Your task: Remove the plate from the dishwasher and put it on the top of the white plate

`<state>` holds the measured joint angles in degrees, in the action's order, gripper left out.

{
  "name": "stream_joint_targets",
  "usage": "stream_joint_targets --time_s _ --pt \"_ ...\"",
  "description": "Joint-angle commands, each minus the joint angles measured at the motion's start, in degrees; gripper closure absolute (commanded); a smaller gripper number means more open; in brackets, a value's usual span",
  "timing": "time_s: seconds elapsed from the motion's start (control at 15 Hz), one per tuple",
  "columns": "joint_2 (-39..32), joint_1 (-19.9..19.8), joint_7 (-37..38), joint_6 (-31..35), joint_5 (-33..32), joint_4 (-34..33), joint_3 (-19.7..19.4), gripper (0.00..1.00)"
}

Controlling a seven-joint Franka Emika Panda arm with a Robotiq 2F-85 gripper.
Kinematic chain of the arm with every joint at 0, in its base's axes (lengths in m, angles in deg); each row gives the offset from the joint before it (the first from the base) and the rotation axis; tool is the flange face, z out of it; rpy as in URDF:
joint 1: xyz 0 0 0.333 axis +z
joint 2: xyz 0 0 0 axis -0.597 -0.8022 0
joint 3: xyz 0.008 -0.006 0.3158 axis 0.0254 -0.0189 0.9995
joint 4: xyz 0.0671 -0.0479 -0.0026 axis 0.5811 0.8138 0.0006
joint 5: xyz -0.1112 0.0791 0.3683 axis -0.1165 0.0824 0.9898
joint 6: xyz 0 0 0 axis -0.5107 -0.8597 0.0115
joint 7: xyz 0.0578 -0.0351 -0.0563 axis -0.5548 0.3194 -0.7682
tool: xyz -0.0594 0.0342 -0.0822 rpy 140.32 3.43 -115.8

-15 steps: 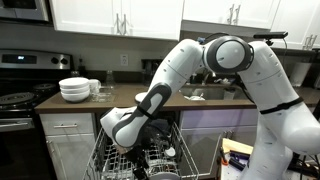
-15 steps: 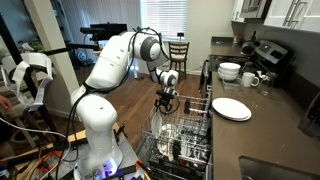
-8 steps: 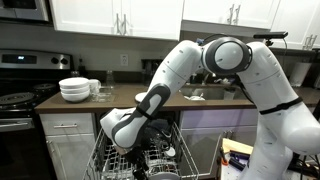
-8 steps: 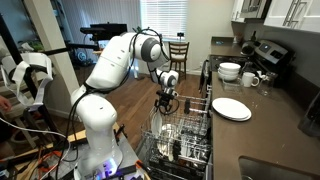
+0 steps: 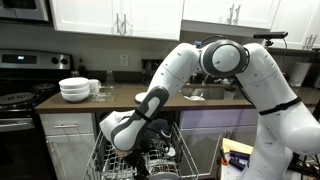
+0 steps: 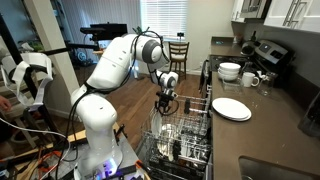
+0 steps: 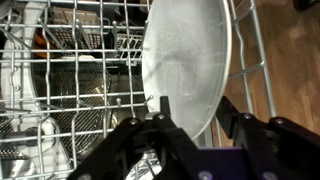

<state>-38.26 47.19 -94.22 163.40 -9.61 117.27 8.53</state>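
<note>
Grasping stage: black fingers (image 7: 160,108) stood spread astride the pale round plate (image 7: 185,60), upright in the grey wire dishwasher rack (image 7: 60,90) (not clenched yet). Next called for a clench and a straight lift toward the flat white plate (image 6: 231,108) at the counter (image 6: 280,130) edge.

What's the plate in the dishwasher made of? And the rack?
The plate looks like glazed ceramic or milky glass: smooth, pale, with soft shiny reflections. The rack looks like metal wire in a light grey coating: thin, straight, glossy bars.
</note>
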Motion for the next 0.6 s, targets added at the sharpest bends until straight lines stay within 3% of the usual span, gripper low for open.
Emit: stream_joint_targets --time_s 0.0,0.2,0.53 --pt "-1.04 -1.44 -2.78 -0.01 1.48 -1.11 1.12 0.79" --pt "-0.42 -1.82 -3.69 -0.59 2.42 -0.88 1.6 0.97" --pt "1.39 -3.34 -4.54 -5.18 4.7 -0.88 2.24 0.97"
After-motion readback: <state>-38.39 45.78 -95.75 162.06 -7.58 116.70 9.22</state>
